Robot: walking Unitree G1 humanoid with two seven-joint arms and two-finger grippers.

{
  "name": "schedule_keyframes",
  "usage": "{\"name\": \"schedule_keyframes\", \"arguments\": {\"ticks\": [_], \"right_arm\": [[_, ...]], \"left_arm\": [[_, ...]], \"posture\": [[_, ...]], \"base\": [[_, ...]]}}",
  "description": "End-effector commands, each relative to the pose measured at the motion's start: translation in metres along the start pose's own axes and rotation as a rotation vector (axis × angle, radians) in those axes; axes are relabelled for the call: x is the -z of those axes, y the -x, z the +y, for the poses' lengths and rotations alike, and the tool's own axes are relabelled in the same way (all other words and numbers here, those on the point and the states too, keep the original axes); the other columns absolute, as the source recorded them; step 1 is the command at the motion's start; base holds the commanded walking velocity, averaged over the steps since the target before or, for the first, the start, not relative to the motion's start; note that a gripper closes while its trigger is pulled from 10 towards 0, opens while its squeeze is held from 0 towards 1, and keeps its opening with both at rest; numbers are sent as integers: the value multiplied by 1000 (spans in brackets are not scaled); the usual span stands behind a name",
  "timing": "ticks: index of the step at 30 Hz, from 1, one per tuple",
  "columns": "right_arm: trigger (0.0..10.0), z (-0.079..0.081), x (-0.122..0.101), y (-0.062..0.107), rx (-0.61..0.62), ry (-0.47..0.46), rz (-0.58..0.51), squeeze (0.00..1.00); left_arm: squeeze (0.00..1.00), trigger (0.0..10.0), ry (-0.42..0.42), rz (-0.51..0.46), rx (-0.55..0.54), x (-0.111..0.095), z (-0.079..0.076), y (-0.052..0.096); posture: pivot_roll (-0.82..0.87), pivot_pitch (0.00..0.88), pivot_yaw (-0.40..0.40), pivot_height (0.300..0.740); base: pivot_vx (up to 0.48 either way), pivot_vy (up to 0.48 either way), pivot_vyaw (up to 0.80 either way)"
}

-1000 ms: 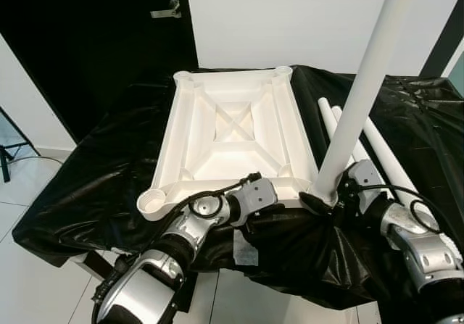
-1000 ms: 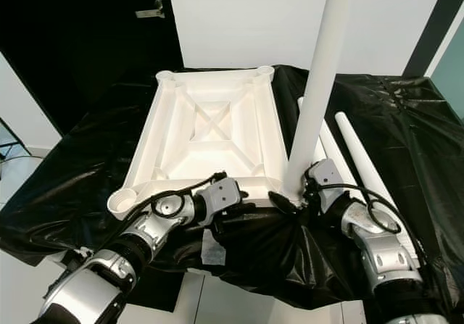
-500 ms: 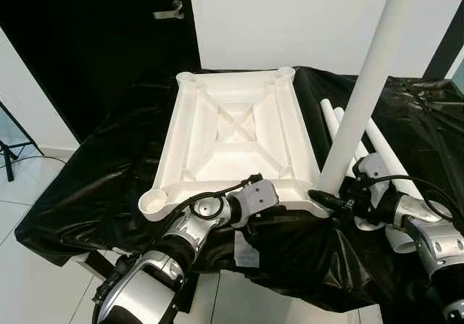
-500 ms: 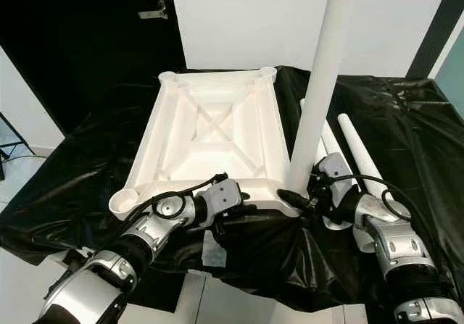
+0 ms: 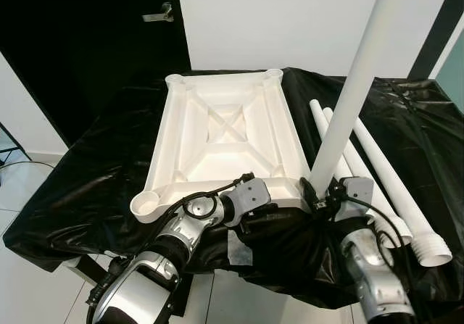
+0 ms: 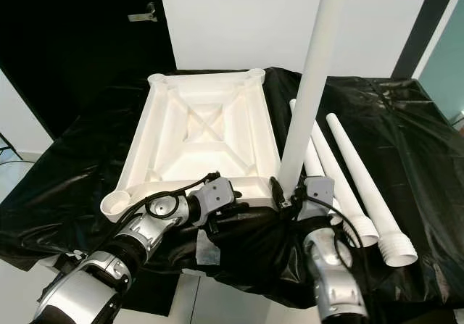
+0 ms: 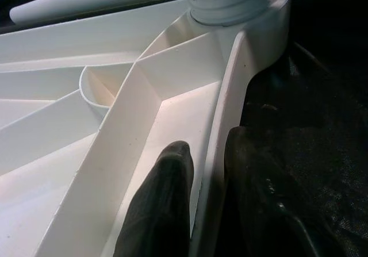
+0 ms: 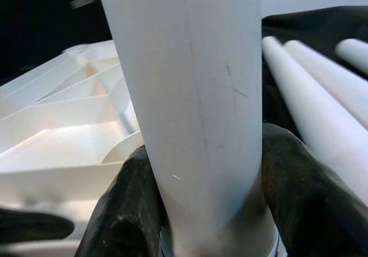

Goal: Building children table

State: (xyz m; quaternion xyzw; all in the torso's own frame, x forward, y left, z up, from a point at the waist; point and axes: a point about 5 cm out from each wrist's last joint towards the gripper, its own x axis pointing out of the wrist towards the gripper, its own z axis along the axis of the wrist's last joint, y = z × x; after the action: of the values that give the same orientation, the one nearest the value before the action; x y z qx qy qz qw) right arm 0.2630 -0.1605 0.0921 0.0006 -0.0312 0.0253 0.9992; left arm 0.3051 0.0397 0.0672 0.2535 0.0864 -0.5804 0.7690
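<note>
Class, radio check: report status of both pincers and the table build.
Left pincer clamps white plastic tabletop rim. Right pincer grips upright white leg at near-right corner socket. Three spare white legs alongside on black sheet.

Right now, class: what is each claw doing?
Left claw: shut on the tabletop rim.
Right claw: shut on the upright leg.

1 white tabletop upside down w/ 4 corner sockets, 1 leg upright, 3 legs lying on 1 black sheet, plus 2 grippers, 1 door handle.
</note>
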Motion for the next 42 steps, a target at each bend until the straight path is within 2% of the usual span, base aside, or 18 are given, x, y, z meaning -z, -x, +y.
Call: {"name": "schedule_keyframes", "arguments": {"ticks": [1, 7, 8, 10, 11, 16, 17, 18, 22, 24, 25, 27, 28, 30, 39, 40, 41, 42], "right_arm": [[0, -11, 9, 3, 77, 9, 58, 0], [39, 1, 5, -2, 91, 35, 27, 0], [4431, 4, 3, -3, 67, 37, 17, 392], [4431, 6, 2, -4, 52, 38, 12, 392], [10000, 9, 1, -4, 21, 34, 4, 1000], [10000, 14, 2, -6, -71, 45, 26, 1000], [10000, 14, 3, -7, -90, 49, 37, 835], [10000, 10, 3, -8, -116, 64, 42, 0], [10000, 1, -2, -14, -222, 86, 40, 0], [10000, -3, -4, -19, -329, 99, 54, 0], [10000, -3, -4, -19, -329, 99, 54, 0], [10000, -8, -6, -23, -479, 151, 86, 0], [10000, -8, -6, -23, -479, 151, 86, 0], [10000, -15, -9, -26, -578, 195, 119, 0], [10000, -27, -9, -26, -745, 258, 213, 0], [4706, -29, -9, -26, -757, 259, 219, 0], [0, -30, -10, -26, -778, 256, 222, 0], [0, -30, -11, -27, -795, 256, 226, 0]], "left_arm": [[0, 10000, 145, 216, 181, 53, -46, 4], [0, 10000, 141, 214, 183, 52, -46, 3], [0, 10000, 141, 212, 183, 51, -46, 2], [0, 10000, 141, 212, 182, 51, -46, 2], [0, 10000, 141, 211, 182, 51, -47, 2], [0, 10000, 144, 210, 180, 51, -47, 1], [0, 10000, 145, 210, 179, 51, -47, 1], [0, 10000, 146, 210, 178, 50, -47, 1], [0, 10000, 146, 210, 177, 50, -46, 1], [0, 10000, 146, 210, 179, 50, -46, 1], [0, 10000, 146, 210, 179, 50, -46, 1], [0, 10000, 142, 210, 184, 50, -46, 0], [0, 10000, 142, 210, 184, 50, -46, 0], [0, 10000, 141, 209, 183, 49, -46, 0], [0, 10000, 148, 214, 180, 53, -47, 4], [0, 10000, 148, 215, 179, 53, -47, 4], [0, 10000, 149, 216, 177, 54, -47, 4], [0, 10000, 149, 217, 175, 54, -46, 5]], "posture": [[-5, 0, 9, 740], [-4, 0, 3, 740], [-5, 0, 1, 740], [-5, 0, 0, 740], [-5, 0, -2, 740], [-7, 0, -6, 740], [-7, 0, -6, 740], [-9, 0, -5, 740], [-16, 0, 1, 740], [-21, 0, 7, 740], [-21, 0, 7, 740], [-17, 0, 5, 740], [-17, 0, 5, 740], [-13, 0, 5, 740], [2, 0, 6, 740], [2, 0, 6, 740], [5, 0, 6, 740], [6, 0, 7, 740]], "base": [[0, 0, 0], [0, 0, 0], [0, 0, 0], [0, 0, 0], [0, 0, 0], [0, 0, 0], [0, 0, 0], [0, 0, 0], [0, 0, 0], [0, 0, 0], [0, 0, 0], [0, 0, 0], [0, 0, 0], [0, 0, 0], [0, 0, 0], [0, 0, 0], [0, 0, 0], [0, 0, 0]]}}
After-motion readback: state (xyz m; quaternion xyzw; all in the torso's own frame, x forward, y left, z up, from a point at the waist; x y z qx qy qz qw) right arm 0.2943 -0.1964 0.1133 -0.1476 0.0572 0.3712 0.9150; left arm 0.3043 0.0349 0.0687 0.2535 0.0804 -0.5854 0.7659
